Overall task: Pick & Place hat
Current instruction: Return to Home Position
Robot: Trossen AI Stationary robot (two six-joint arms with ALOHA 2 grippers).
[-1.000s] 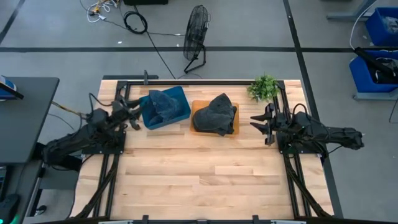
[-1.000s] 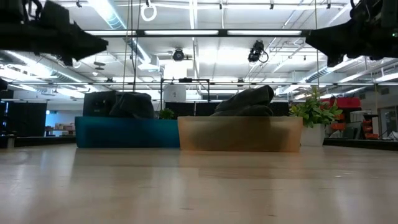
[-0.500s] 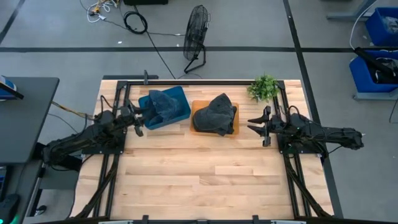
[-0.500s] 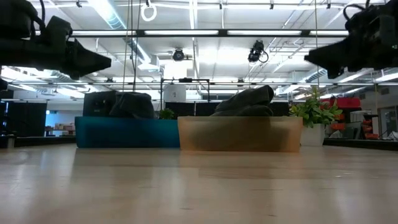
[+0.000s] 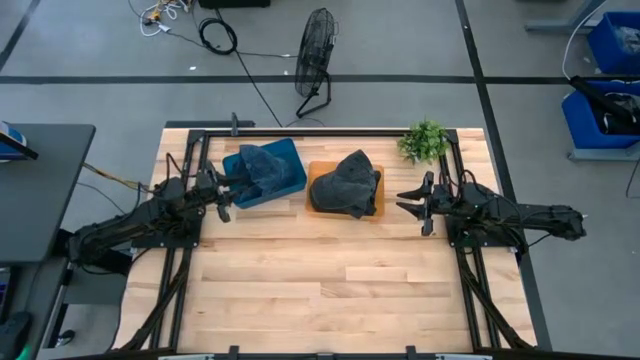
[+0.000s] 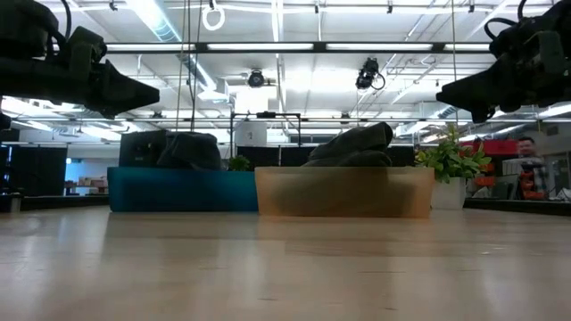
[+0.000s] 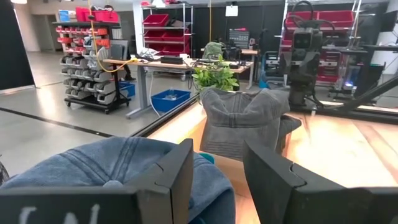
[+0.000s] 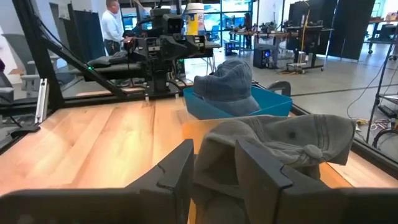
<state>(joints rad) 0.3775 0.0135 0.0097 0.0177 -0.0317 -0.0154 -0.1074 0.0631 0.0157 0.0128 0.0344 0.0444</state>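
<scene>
My job looks done. The blue cap heap [image 5: 263, 165] sits in the blue bin [image 5: 295, 178]. The dark cap [image 5: 345, 182] sits in the orange bin [image 5: 318, 168]. I see no cap on the table [image 5: 320, 280].

My left gripper [image 5: 224, 197] hangs just beside the blue bin. My right gripper [image 5: 412, 205] hangs near the orange bin. Both have fingers apart and hold nothing. I think nothing is left.
</scene>
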